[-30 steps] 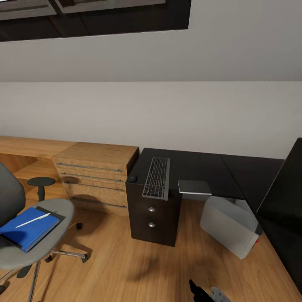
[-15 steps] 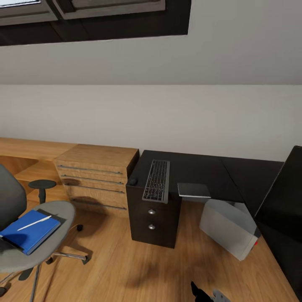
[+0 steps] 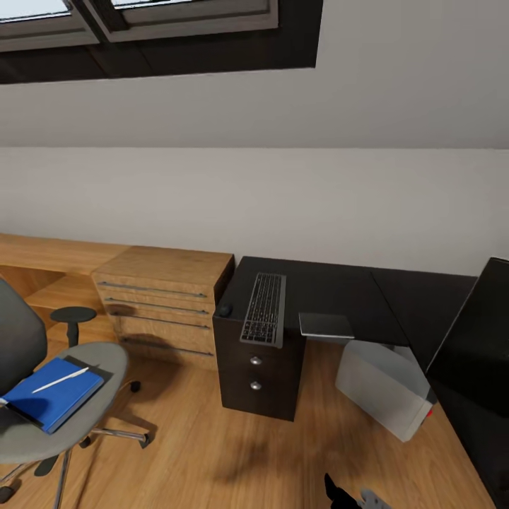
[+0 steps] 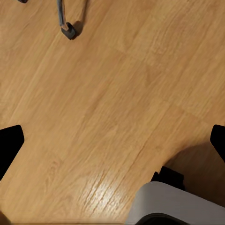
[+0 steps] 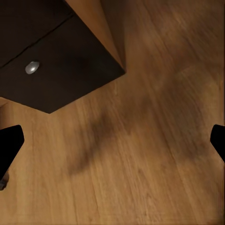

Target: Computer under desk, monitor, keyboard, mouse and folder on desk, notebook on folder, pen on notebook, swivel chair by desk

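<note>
A bedroom workspace from my head camera: the folder [image 3: 48, 393], bright blue, lies flat on the seat of the swivel chair [image 3: 60, 406] at my left, with the pen [image 3: 58, 379] resting on top of it, its long axis running diagonally across the cover toward the chair's far edge. Ahead stands the desk [image 3: 332, 297], glossy black, the keyboard [image 3: 265, 309] already on its top above the drawer unit [image 3: 258, 375], its length pointing away from me, and a small dark round thing (the mouse, I judge) [image 3: 225, 310] just beside it at the desk's near-left corner. The computer [image 3: 385, 387] sits tilted on the wood floor [image 3: 212, 452] under the desk's right wing; the monitor [image 3: 474, 332] shows as a dark slab at the right edge.

Both my grippers hang low over bare floor, well apart from everything. In each wrist view the fingertips sit at opposite margins, so the left fingers [image 4: 10, 145] are spread wide with nothing between them, and so are the right fingers [image 5: 10, 143].

The folder lies off to my left, so I judge my left arm the nearer one for lifting it, once I have closed in on the chair.
</note>
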### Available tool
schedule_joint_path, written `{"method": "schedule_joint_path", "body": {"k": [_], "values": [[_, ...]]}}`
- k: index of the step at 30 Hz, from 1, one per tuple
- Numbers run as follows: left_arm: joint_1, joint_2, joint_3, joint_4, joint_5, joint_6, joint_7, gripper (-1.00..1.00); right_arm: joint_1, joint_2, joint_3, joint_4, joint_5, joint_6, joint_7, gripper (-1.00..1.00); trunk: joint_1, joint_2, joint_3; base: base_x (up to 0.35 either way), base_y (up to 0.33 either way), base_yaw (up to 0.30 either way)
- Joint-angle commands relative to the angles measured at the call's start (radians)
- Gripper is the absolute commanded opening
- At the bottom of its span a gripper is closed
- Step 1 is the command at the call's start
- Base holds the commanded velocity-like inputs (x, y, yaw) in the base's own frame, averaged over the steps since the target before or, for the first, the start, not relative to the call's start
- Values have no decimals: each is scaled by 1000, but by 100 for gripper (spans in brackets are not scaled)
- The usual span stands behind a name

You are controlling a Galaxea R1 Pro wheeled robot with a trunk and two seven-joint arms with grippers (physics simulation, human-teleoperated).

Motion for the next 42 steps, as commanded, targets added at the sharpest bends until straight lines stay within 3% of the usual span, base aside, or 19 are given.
{"method": "schedule_joint_path", "body": {"k": [1,5,9,20,31,42], "values": [[-1,1,-8,1,11,-5,5,100,-1,1,2,3,-8,-14,7,100,-4,7,2,0,0,0],[-1,1,-7,7,12,-5,5,100,0,5,4,6,3,-87,4,100,-19,35,15,0,0,0],[-1,1,-6,22,11,-6,5,100,0,5,4,7,5,-110,3,100,-35,63,27,-43,0,0],[-1,1,-7,28,11,-8,5,100,8,6,4,7,14,-118,2,100,-77,140,62,-249,83,0],[-1,1,-7,28,11,-8,4,100,13,7,4,9,65,-119,2,100,-119,217,96,-269,152,0],[-1,0,-9,30,12,-1,-1,100,13,7,4,9,72,-119,2,100,-119,217,96,-38,24,-112]]}}
